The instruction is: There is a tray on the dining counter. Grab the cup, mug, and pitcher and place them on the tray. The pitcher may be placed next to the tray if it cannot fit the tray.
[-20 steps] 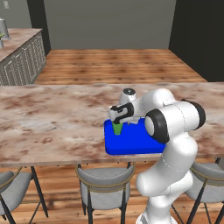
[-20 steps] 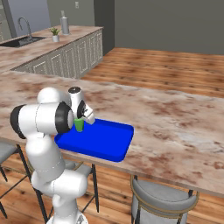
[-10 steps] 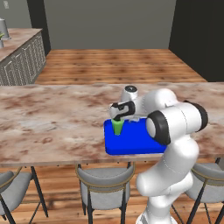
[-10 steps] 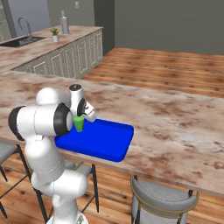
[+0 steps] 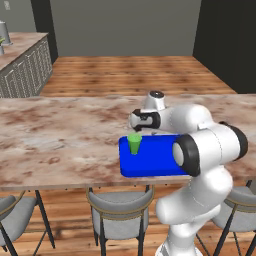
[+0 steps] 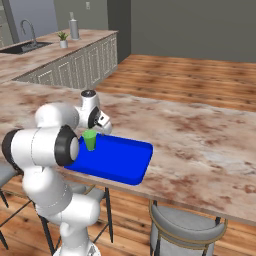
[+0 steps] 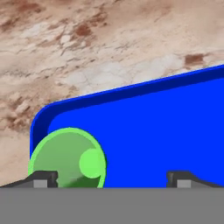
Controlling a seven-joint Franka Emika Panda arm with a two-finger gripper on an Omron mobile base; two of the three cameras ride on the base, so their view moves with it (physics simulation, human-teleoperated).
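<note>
Cup (image 5: 134,143) stands upright in the tray (image 5: 155,162) corner on the surface (image 5: 60,135). Fingers (image 7: 42,178) spread wide, apparently just above it, off-centre, holding nothing.

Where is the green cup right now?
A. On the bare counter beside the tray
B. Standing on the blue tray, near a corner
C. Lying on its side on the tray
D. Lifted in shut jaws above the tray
B: the cup stands upright on the tray near one corner, and the gripper above it has its jaws spread wide, not clamped on it.
</note>
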